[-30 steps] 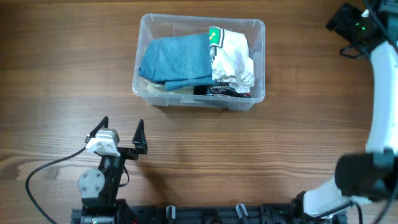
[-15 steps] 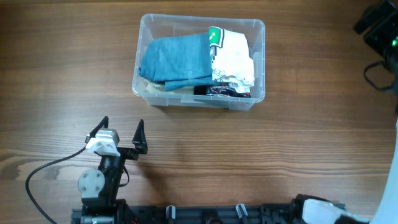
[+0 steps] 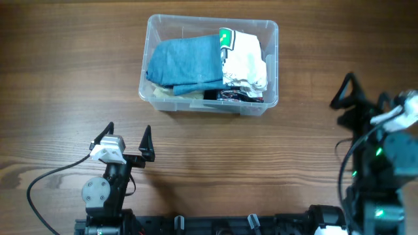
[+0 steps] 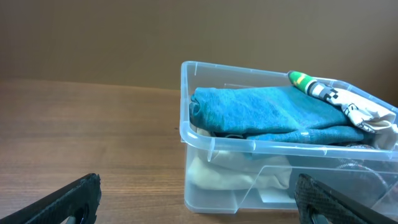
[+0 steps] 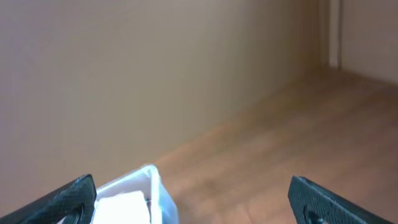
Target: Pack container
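The container (image 3: 212, 21), a clear plastic bin, stands at the back middle of the table. It holds a folded blue cloth (image 3: 185, 60), a white cloth (image 3: 246, 59) and a green-and-white item (image 3: 226, 36), with pale and dark items underneath. My left gripper (image 3: 127, 137) is open and empty, in front of the bin and apart from it. The left wrist view shows the bin (image 4: 249, 147) and the blue cloth (image 4: 267, 112) beyond the open jaws (image 4: 196, 190). My right gripper (image 3: 366, 98) is open and empty, to the right of the bin. Its wrist view shows a bin corner (image 5: 153, 180) between the open jaws (image 5: 193, 193).
Bare wooden tabletop (image 3: 65, 78) surrounds the bin. The left arm's base and its cable (image 3: 46, 179) sit at the front left. The right arm's body (image 3: 379, 170) fills the front right corner. A plain brown wall (image 5: 124, 74) stands behind the table.
My right arm has swung from the far right back corner to the right side of the table, nearer the front. The left arm and the bin have not moved.
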